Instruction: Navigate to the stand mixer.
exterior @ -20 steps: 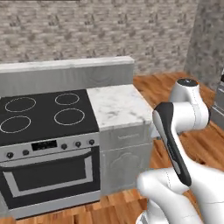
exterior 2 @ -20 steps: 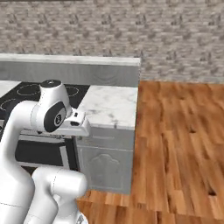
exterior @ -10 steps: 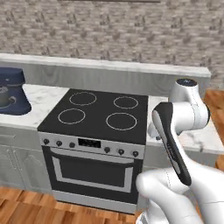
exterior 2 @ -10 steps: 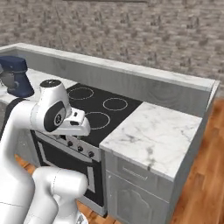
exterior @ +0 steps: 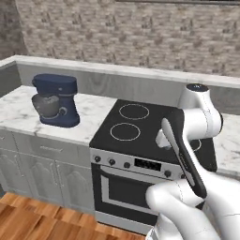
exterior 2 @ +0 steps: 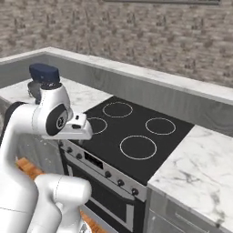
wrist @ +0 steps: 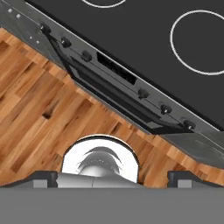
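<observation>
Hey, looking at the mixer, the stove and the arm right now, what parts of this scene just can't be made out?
- Stand mixer: in the right base view the arm's upper joint covers its bowl and base, leaving its head visible.
- Stove: its right burners are behind the arm in the left base view.
- Gripper: the hand view's bottom edge shows its finger tips wide apart; it is clearly open.
- Oven knobs: markings too small.

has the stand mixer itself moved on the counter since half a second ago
No. The stand mixer sits on the marble counter left of the stove, as before; the whole view shifted, so the base moved.
</observation>
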Available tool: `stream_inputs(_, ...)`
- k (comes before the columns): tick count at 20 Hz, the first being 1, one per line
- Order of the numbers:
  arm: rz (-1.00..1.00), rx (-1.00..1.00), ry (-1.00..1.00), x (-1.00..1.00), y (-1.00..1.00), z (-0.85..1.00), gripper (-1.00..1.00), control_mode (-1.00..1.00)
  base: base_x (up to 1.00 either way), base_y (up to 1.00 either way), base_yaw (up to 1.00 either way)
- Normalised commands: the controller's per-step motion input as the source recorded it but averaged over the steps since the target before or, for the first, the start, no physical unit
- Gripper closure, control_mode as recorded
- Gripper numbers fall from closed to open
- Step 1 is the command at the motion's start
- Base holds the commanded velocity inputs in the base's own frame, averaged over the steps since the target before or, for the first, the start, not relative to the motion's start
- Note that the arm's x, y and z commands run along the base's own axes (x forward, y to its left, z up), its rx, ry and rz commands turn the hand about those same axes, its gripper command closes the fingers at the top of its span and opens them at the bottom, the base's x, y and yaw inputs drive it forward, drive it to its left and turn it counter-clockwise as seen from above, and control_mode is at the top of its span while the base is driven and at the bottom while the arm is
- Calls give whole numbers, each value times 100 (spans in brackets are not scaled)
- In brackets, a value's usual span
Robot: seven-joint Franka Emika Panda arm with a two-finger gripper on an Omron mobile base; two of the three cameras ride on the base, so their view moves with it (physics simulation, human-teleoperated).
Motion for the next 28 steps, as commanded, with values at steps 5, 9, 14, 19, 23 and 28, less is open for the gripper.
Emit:
stream_inputs(5,0,0,0,0,0,0,-100,100,44,100,0)
stream_inputs(9,0,0,0,0,0,0,-100,100,48,97,-2)
stream_inputs(14,0,0,0,0,0,0,-100,100,39,75,-15)
stream_inputs(19,0,0,0,0,0,0,-100,100,35,49,-24)
stream_inputs(23,0,0,0,0,0,0,-100,100,28,40,-26)
stream_inputs(28,0,0,0,0,0,0,-100,100,35,38,-28)
